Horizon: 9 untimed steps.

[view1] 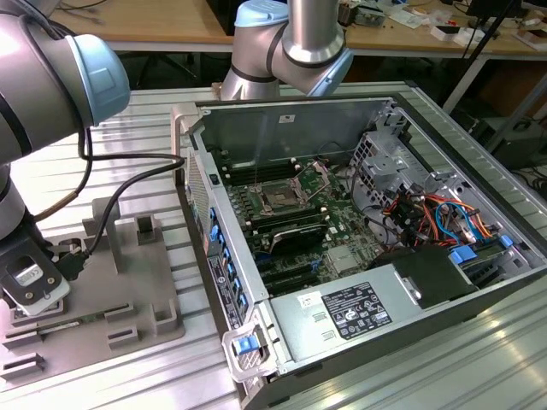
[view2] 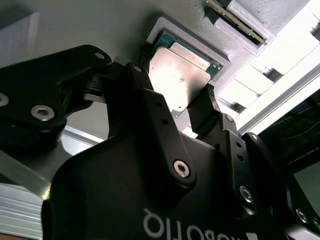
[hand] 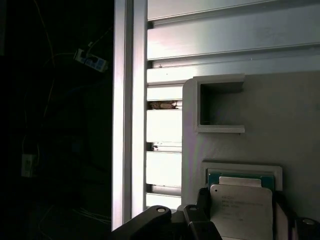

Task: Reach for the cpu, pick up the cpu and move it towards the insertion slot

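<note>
The gripper [view2: 176,97] is closed on two opposite edges of the cpu [view2: 182,75], probably a light, stiff, slick, fragile chip, seated in its grey holder [view2: 192,34] and best held by its rim.

open pc case [view1: 342,111] on slotted aluminium table [view1: 145,128]. psu [view1: 342,316] with white label at near end, orange/blue cables [view1: 427,213] beside drive cage. grey fixture plate [view1: 145,290] at exterior view's left, rectangular pocket [hand: 220,107] in first wrist view. wooden benches [view1: 162,21] behind.
</note>
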{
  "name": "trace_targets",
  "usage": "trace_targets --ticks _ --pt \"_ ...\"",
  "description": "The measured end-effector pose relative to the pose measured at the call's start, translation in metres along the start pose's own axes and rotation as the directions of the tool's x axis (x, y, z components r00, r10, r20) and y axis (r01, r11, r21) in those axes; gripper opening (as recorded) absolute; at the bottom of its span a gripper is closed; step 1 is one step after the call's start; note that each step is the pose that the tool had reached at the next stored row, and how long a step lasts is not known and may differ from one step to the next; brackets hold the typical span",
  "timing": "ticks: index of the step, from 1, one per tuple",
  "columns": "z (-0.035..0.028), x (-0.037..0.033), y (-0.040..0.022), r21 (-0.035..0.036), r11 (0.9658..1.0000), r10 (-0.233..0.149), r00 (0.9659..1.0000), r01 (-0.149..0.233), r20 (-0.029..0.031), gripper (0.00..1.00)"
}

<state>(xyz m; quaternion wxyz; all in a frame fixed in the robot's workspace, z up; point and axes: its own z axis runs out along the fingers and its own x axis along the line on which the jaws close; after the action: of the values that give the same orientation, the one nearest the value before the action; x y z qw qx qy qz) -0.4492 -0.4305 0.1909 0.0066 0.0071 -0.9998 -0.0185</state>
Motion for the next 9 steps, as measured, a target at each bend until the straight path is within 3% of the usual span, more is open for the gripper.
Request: trace_targets --ticks 9 --pt "-0.0038 0.0001 0.0002 0.0000 1.0000 0.000 1.0000 0.000 -0.0001 0.55"
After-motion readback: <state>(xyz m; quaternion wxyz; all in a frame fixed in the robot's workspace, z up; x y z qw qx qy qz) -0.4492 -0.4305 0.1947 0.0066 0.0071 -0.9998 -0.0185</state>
